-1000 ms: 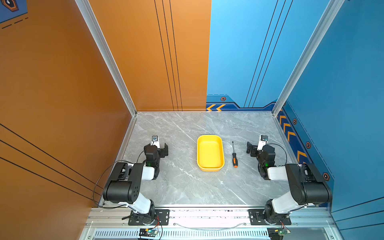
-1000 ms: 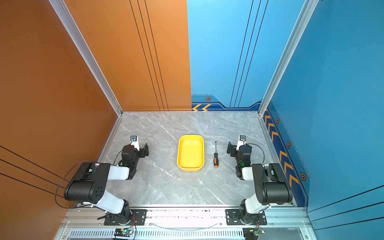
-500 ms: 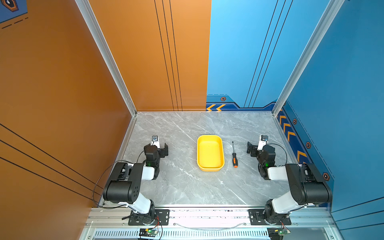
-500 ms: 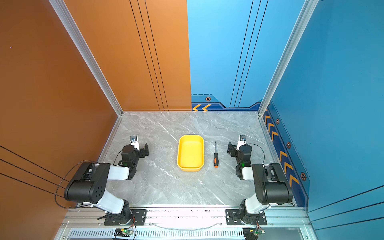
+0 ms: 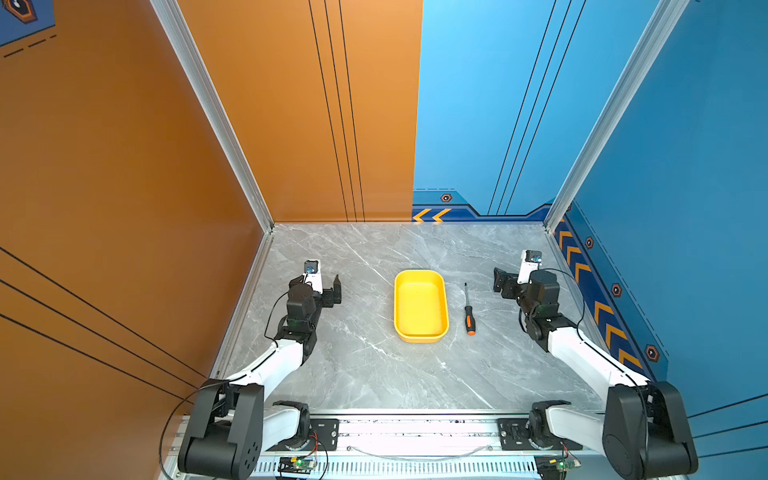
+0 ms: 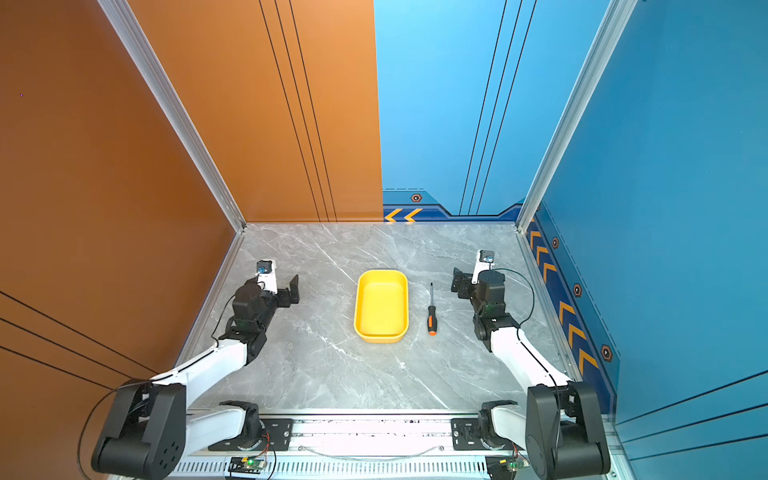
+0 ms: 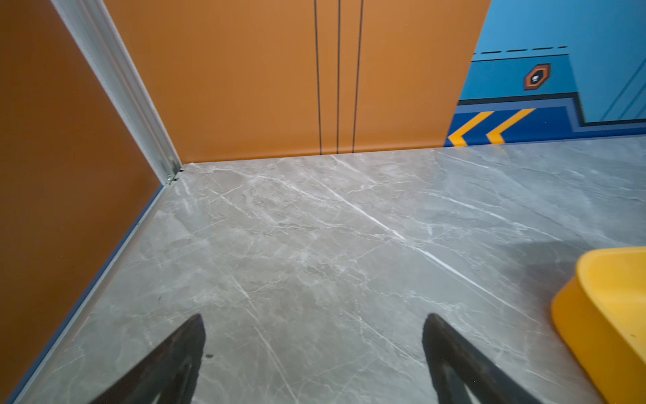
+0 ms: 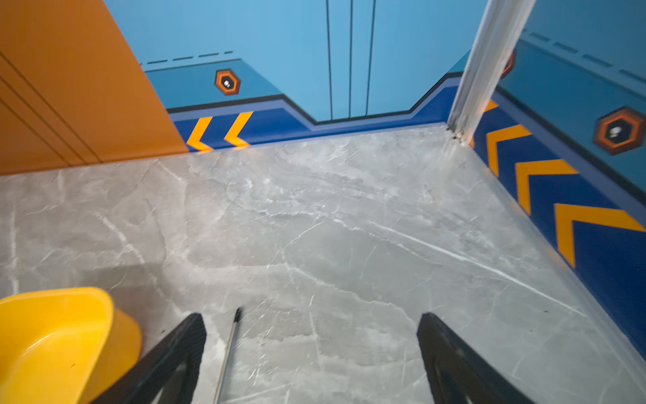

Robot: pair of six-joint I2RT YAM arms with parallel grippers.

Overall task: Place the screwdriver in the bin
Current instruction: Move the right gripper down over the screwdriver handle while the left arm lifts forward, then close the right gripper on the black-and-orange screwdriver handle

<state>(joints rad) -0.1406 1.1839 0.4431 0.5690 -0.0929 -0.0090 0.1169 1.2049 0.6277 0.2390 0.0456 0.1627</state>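
The right gripper (image 8: pixel 313 325) has its jaws spread wide and pinches nothing. In its wrist view the thin metal shaft of the screwdriver (image 8: pixel 229 349) lies on the marble inside that gap, close to the finger nearer the bin (image 8: pixel 115 332). In both top views this gripper (image 5: pixel 500 282) (image 6: pixel 457 282) sits beyond the screwdriver from the bin, about level with the bin's far end. The screwdriver (image 5: pixel 468 309) (image 6: pixel 432 309) lies flat just beside the bin's right long wall, roughly parallel to it and not touching. Its tip points toward the bin's far end and its orange butt lies by the near corner. The yellow bin (image 5: pixel 419 272) (image 6: pixel 381 272) rests on the grey marble table (image 5: pixel 374 365). The left gripper (image 7: pixel 314 328), also spread and pinching nothing, sits well apart from the bin's left wall (image 5: pixel 334 291).
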